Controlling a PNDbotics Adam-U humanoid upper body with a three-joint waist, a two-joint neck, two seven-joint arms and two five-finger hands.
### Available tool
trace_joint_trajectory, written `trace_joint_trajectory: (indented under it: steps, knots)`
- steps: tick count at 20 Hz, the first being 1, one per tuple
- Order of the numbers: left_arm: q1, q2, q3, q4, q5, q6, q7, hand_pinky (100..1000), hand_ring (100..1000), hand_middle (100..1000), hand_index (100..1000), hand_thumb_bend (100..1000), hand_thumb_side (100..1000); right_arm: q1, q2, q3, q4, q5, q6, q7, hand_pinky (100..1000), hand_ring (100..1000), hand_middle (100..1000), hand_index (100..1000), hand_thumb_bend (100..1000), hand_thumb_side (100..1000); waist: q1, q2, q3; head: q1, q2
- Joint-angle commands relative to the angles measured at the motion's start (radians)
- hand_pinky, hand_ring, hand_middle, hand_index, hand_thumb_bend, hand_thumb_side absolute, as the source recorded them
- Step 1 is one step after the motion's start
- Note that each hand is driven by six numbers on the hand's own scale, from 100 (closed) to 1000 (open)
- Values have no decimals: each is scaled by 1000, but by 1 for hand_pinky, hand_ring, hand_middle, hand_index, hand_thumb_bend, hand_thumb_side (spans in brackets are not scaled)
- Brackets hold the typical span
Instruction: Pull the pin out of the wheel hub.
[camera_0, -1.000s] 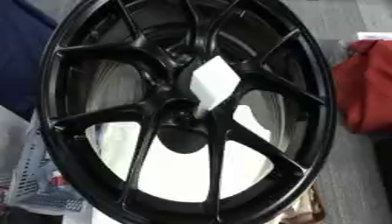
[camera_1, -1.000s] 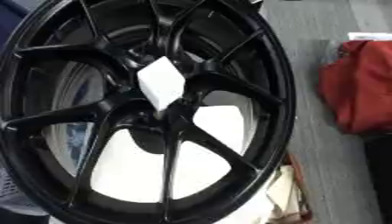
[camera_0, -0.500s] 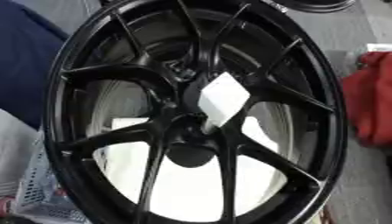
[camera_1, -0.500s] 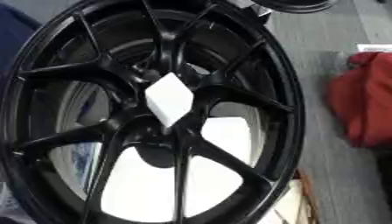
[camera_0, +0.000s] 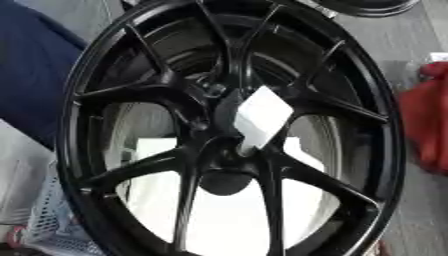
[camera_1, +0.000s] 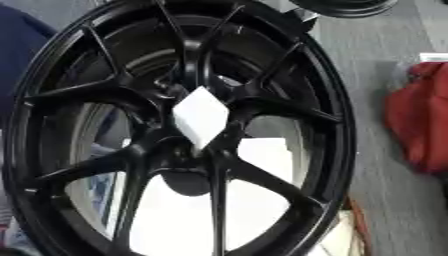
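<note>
Wheel hub (camera_0: 227, 135) fills frame centre; neither robot hand in view, so finger state can't be told.

White diamond-shaped piece (camera_0: 261, 119) sits at hub centre, w/ dark round part (camera_0: 225, 181) just below; which is the pin: unclear. Judged: rim heavy, rigid, likely slick; take pin at its exposed end. Right eye view shows more of red cloth (camera_1: 420, 120); left eye view shows light basket (camera_0: 48, 225), lower left.

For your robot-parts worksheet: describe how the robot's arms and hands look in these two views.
Neither arm nor hand shows in either view, so nothing about their look can be told. A black wheel with a white piece at its hub fills both pictures.
</note>
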Motion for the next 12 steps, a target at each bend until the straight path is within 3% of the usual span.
trace_joint_trajectory:
  steps: [1, 8, 12]
  knots:
    - [-9, 17, 10, -20, -2, -8, -1, 897, 607, 711, 885, 121, 869, 6, -15, -6, -135, -9, -30, -65, 789, 729, 693, 854, 100, 440, 5, -23, -2, 1, 6]
    - [-16, 25, 7, -20, 1, -18, -5, 896, 606, 711, 884, 116, 864, -13, 7, 40, -187, -1, -202, -122, 768, 688, 655, 821, 100, 495, 9, -22, 6, -5, 7]
    - [-19, 29, 5, -20, 3, -23, -8, 896, 606, 711, 884, 115, 863, -23, 17, 60, -188, 0, -262, -144, 768, 686, 657, 819, 100, 504, 13, -20, 8, -9, 0]
